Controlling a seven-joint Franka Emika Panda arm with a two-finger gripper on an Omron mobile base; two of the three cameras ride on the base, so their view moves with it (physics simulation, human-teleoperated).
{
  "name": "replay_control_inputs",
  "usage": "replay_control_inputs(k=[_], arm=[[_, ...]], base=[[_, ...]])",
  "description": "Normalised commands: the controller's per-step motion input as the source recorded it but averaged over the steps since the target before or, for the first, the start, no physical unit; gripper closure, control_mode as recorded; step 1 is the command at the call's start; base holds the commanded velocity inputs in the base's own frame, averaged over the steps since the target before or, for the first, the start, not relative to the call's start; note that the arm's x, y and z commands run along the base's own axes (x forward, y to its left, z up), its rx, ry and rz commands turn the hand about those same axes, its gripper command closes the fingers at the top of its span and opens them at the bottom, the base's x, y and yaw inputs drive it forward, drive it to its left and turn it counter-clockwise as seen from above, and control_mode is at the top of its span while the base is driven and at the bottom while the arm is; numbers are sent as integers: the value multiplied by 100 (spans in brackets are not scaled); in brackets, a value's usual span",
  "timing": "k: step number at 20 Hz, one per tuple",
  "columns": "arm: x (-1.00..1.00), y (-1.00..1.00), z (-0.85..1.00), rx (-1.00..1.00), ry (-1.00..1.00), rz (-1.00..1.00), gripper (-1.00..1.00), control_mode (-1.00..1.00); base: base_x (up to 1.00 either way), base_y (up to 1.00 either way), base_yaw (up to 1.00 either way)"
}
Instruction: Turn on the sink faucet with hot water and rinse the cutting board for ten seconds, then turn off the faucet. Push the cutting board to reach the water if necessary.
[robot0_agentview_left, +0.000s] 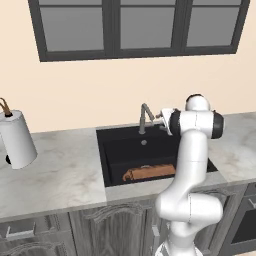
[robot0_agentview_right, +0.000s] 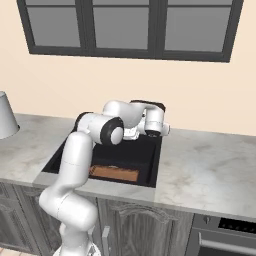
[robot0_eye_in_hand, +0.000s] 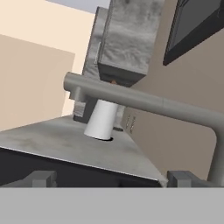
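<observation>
Since no water ran from the sink faucet (robot0_agentview_left: 145, 117) in the left base view, the task was, I judge, at its start: the cutting board (robot0_agentview_left: 149, 173) lay dry at the sink's (robot0_agentview_left: 115, 161) 6 o'clock side, well apart from the spout. A white paper roll (robot0_agentview_left: 17, 139) stood on the desk (robot0_agentview_left: 55, 175) at 9 o'clock.

From the right base view, the gripper (robot0_agentview_right: 162, 129) was near the sink's 1 o'clock corner; the arm hid the faucet.

Through the hand view, the spout (robot0_eye_in_hand: 144, 105) crossed close ahead. The fingers (robot0_eye_in_hand: 41, 178) held nothing and stood wide apart.
</observation>
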Motion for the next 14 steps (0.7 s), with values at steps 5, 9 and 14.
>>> replay_control_inputs(k=[5,9,14], arm=[[0,12,-7,0,1,0,-100,-100],[0,8,0,0,0,0,-100,-100],[-13,2,-1,0,0,0,-100,-100]], base=[[0,0,0],[0,0,0],[0,0,0]])
